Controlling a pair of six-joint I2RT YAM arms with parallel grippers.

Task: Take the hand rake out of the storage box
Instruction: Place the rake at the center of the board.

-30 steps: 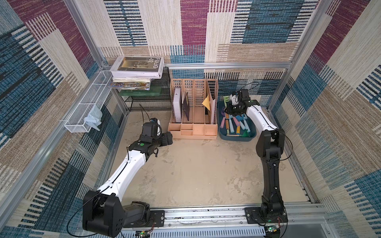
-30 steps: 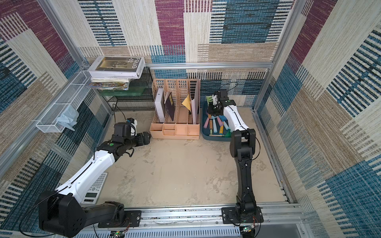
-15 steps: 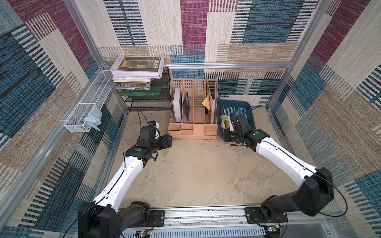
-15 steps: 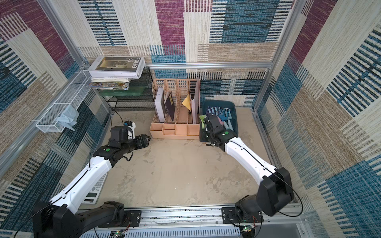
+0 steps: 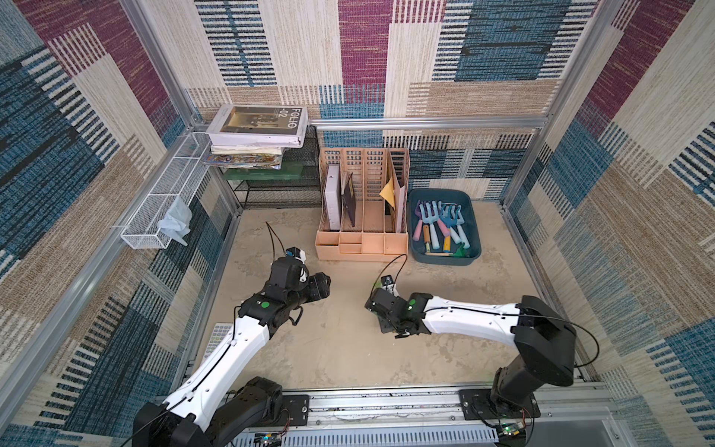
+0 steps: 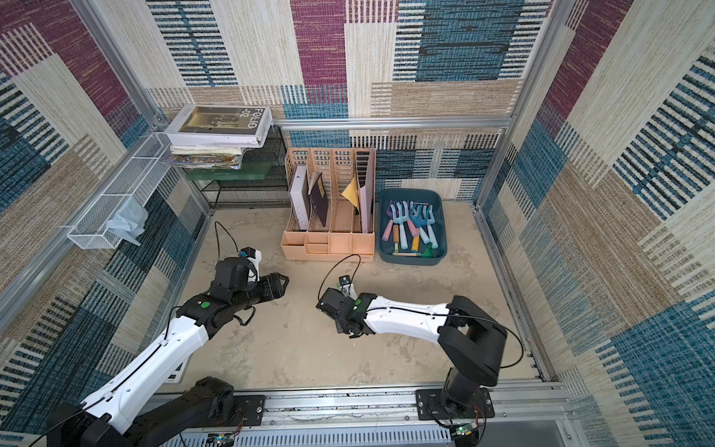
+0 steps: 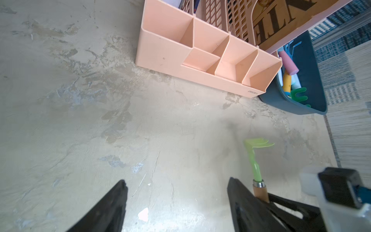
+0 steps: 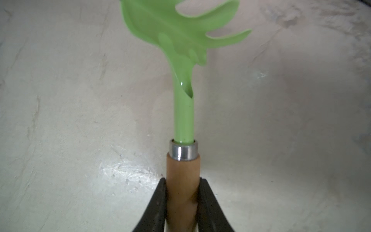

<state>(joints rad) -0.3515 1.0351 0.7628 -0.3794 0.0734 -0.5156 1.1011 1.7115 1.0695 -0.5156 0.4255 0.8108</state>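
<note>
Right wrist view: my right tool (image 8: 182,181) is clenched on the hand rake (image 8: 183,112) by its wooden handle, with the green tines at top centre, over the table (image 8: 60,100). The top views hide this grip. Left wrist view: my left tool (image 7: 176,181) is released and empty. The storage box (image 7: 301,106) lies at upper right, apart from the rake.

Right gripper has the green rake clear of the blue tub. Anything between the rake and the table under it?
Nothing visible. The hand rake, clamped by its wooden handle in the right gripper, hangs over bare table; the storage box sits off at the back. The open left gripper stands beside it, not beneath.
</note>
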